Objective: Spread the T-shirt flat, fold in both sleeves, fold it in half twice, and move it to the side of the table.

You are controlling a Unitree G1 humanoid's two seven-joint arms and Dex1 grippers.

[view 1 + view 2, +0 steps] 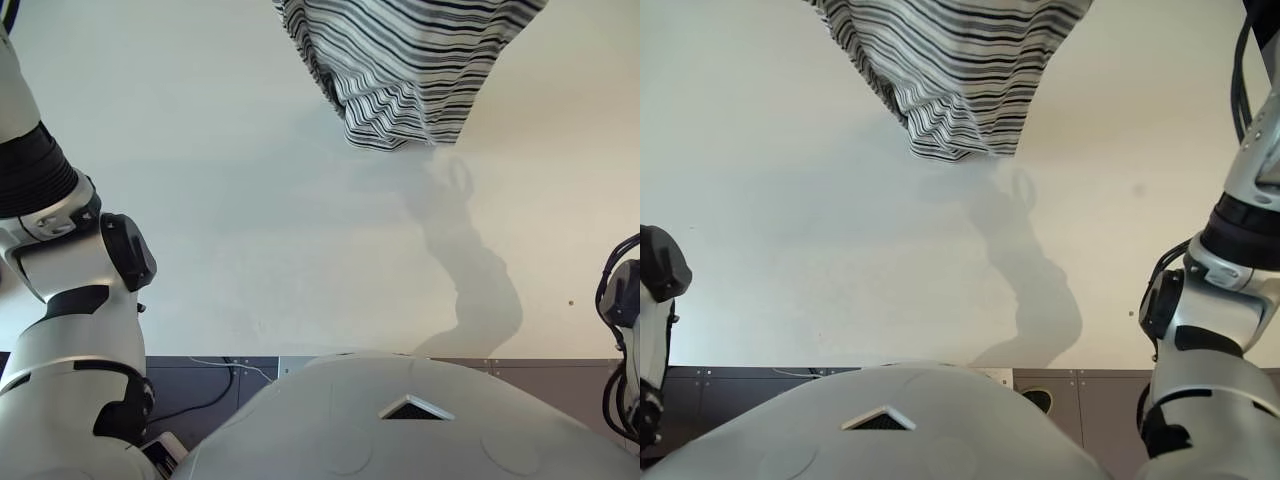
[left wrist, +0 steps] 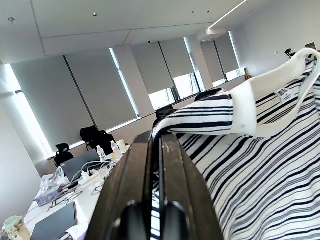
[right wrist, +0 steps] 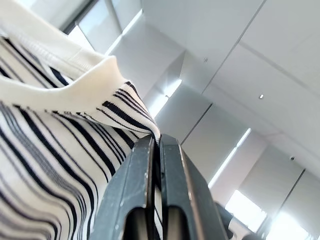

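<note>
The left gripper has its two fingers pressed together on a fold of the striped T-shirt, with only a thin line of cloth between them. The white neck band with its label lies just beside the tips. The right gripper is the same: its fingers are clamped on the striped cloth, directly under a white ribbed edge.

Further out from the fingers, the shirt hangs down from both grips, and its lowest part is bunched over the white table. I cannot tell if it touches the table.

I think the danger is in the small grips. Each pinch sits close to an edge, so a quick pull apart could let the cloth slip out. If the shirt is lowered while bunched, it may land wrinkled or doubled under instead of flat.
</note>
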